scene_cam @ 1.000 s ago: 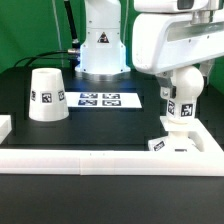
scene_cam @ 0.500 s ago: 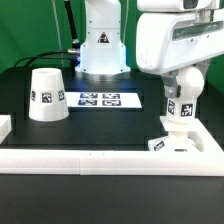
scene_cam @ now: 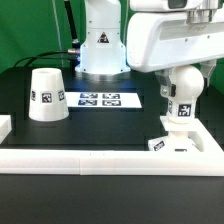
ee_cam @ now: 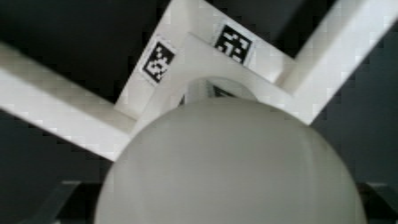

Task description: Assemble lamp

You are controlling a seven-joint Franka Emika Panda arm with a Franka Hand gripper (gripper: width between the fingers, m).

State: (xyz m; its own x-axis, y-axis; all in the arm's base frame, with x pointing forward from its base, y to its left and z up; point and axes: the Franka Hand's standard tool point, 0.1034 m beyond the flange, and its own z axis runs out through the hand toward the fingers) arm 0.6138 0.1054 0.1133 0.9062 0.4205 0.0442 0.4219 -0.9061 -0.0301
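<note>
The white bulb (scene_cam: 181,95) stands upright on the flat square base (scene_cam: 172,145) at the exterior view's right, against the white frame's corner. The arm's hand sits directly above it and its fingers show below the casing there. In the wrist view the bulb (ee_cam: 214,150) fills the picture, with the base (ee_cam: 196,55) and its tags beyond it. My gripper (ee_cam: 214,205) has a dark finger (ee_cam: 63,203) pressed to each side of the bulb, shut on it. The cone-shaped shade (scene_cam: 46,95) stands alone at the exterior view's left.
The marker board (scene_cam: 100,99) lies on the black table between the shade and the bulb. A white frame (scene_cam: 80,157) runs along the front and up the right side. The robot's own base (scene_cam: 98,45) stands behind the marker board.
The hand has turned a little above the bulb and the arm's casing now reaches further to the exterior view's left. The bulb's lower tag is in about the same place. The shade has not moved.
</note>
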